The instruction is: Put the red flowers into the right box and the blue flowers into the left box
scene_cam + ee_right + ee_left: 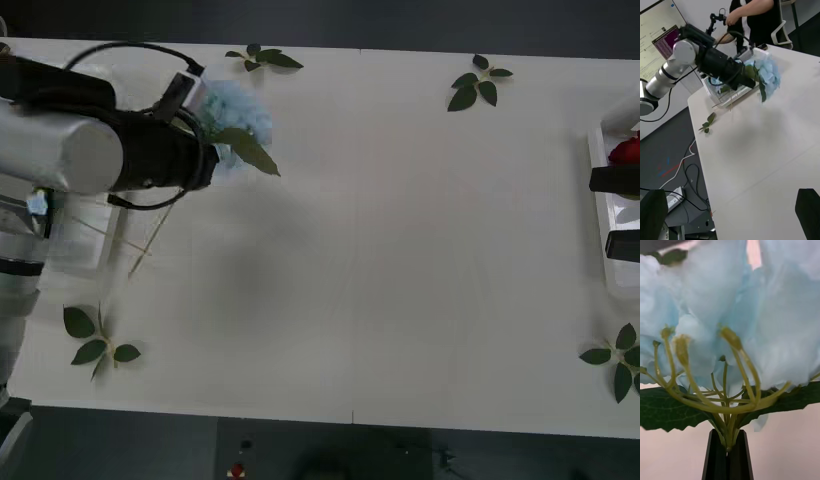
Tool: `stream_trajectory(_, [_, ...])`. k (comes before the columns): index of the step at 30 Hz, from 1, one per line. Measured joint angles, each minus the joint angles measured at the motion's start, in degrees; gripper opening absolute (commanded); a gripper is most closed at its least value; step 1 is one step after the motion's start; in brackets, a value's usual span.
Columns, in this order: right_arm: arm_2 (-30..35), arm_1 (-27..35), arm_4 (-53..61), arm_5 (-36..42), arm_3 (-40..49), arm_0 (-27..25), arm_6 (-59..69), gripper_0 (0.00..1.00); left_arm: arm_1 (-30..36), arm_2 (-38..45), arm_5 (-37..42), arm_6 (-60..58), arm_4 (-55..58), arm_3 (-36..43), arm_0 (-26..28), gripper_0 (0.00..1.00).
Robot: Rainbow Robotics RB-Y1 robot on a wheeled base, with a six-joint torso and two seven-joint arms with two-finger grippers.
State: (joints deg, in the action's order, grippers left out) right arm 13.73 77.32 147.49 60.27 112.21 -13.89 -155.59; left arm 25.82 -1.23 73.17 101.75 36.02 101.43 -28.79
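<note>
A blue flower (238,118) is held by its stem in the closed jaws of the left gripper (728,444), raised above the bench (380,260) beside the left box (720,95), where lowering and release are called for next.

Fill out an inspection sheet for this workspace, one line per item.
Surface: white table, mostly bare across the middle.
Job's things: one blue flower held above the table near the left box; a red flower lies in the right box at the table's right edge.
Clutter: loose leaf sprigs sit near the edges of the table.
Grippers: left gripper is shut on the blue flower's stem just below the head; right gripper is open, hanging over the right box.
Cables: black cable loops along the left arm; more cables lie on the floor.
Surroundings: a person stands behind the table, next to a monitor.
</note>
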Motion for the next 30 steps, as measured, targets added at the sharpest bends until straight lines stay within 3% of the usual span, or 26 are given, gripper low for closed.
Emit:
stream_trajectory(4, [0.01, -0.01, 0.00, 0.00, 0.02, 0.00, 0.00, 1.00, 5.83, 7.16, 2.77, -1.03, 3.49, 3.16, -0.01, 0.00])
stream_trajectory(11, [0.01, -0.01, 0.00, 0.00, 0.02, -0.01, 0.00, 1.00, 16.54, 15.32, 1.07, -1.03, 3.79, 1.83, -0.01, 0.00])
stream_trajectory(16, [0.01, -0.01, 0.00, 0.00, 0.03, -0.01, 0.00, 1.00, 19.96, 21.21, -4.41, -1.03, 3.79, -4.66, 0.52, 0.00])
stream_trajectory(22, [0.01, -0.01, 0.00, 0.00, 0.04, -0.01, 0.00, 1.00, 22.60, 21.87, -14.76, -1.03, 3.83, -17.47, 2.19, 0.05])
stream_trajectory(23, [0.01, -0.01, 0.00, 0.00, 0.04, -0.01, 0.00, 1.00, 22.62, 21.87, -16.65, -1.03, 3.84, -19.55, 2.23, 0.39])
stream_trajectory(24, [0.01, -0.01, 0.00, 0.00, 0.04, -0.01, 0.00, 1.00, 22.62, 21.87, -18.14, -1.02, 3.85, -21.29, 2.23, 0.53])
stream_trajectory(25, [0.01, -0.01, 0.00, 0.00, 0.04, -0.01, 0.00, 1.00, 22.62, 21.86, -19.23, -1.01, 3.91, -22.86, 2.23, 0.74])
stream_trajectory(26, [0.01, -0.01, 0.00, 0.00, 0.04, -0.01, 0.00, 1.00, 22.62, 21.84, -20.05, -1.00, 4.09, -23.97, 2.24, 0.86])
stream_trajectory(30, [0.01, -0.01, 0.00, 0.00, 0.05, -0.01, 0.00, 1.00, 22.62, 21.74, -21.23, -0.90, 5.23, -25.05, 2.24, 0.98])
